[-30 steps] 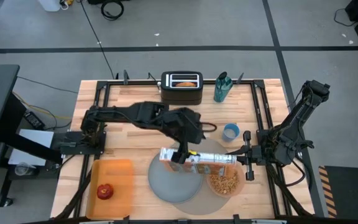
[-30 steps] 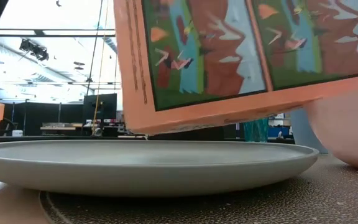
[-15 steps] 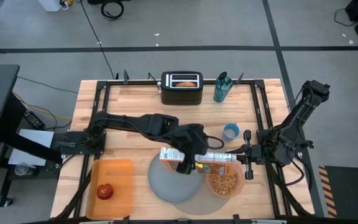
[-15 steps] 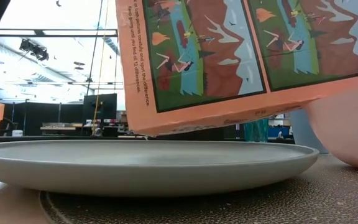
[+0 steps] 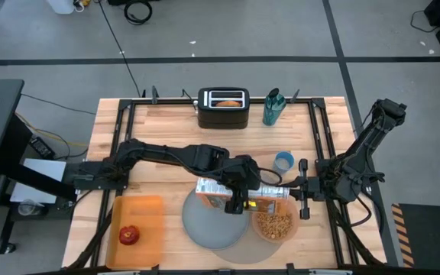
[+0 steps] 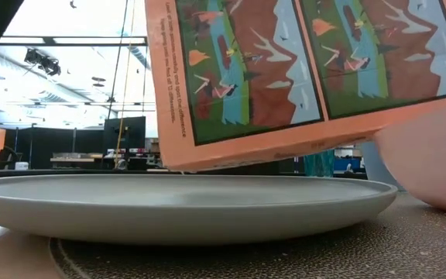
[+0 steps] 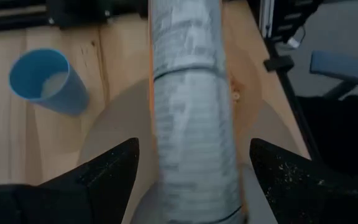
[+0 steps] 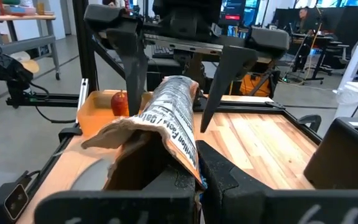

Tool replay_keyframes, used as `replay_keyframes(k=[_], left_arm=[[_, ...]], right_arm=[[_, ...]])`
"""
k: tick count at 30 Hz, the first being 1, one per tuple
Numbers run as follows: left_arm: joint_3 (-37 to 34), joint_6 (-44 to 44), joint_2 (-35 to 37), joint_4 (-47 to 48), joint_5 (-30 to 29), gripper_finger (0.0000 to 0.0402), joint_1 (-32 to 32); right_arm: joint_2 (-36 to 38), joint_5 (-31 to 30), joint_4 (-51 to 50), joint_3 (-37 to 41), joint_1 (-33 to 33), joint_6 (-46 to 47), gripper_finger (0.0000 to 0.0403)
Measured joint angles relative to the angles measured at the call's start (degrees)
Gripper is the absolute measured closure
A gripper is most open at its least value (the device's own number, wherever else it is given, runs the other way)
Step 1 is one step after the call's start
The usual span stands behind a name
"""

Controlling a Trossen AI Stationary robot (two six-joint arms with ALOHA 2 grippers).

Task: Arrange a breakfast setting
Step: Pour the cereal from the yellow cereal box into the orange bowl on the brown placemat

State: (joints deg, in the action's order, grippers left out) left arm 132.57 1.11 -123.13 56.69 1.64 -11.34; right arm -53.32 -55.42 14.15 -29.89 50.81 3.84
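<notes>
Right now the task's things sit under and around one held object: an orange printed cardboard cereal box (image 5: 270, 203), lying on its side in the air. Its long axis runs level from the right gripper (image 5: 295, 191) across to the left gripper (image 5: 239, 200). The right gripper's fingers pinch the box's torn-open end, and since nothing else touches the box, I judge they alone carry it. The left gripper's fingers (image 7: 114, 171) are spread wide and straddle the middle of the box, one on each long face, with a gap showing on both sides.

Directly below the left fingers lies the round grey-blue plate (image 5: 205, 225) on the big round brown mat (image 5: 192, 200). Below the right fingers, just beside the plate, stands the translucent pink bowl (image 5: 276, 224), which already has cereal in it. The small blue cup (image 5: 283, 161) stands beyond both grippers.

The left arm is the nearer one to take the box: its fingers need only close across the short width
</notes>
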Motion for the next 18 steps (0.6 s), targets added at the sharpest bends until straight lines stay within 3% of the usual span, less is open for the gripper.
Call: replay_keyframes(k=[9,18], left_arm=[[0.0,-1.8,-0.7,0.0,-0.3,0.0102,0.5],[0.0,-1.8,-0.7,-0.2,-0.5,0.0212,0.6]], right_arm=[[0.0,0.9,0.5,0.0,0.0,-0.5,0.0392],[0.0,1.4,0.7,0.0,0.0,-0.7,0.0375]])
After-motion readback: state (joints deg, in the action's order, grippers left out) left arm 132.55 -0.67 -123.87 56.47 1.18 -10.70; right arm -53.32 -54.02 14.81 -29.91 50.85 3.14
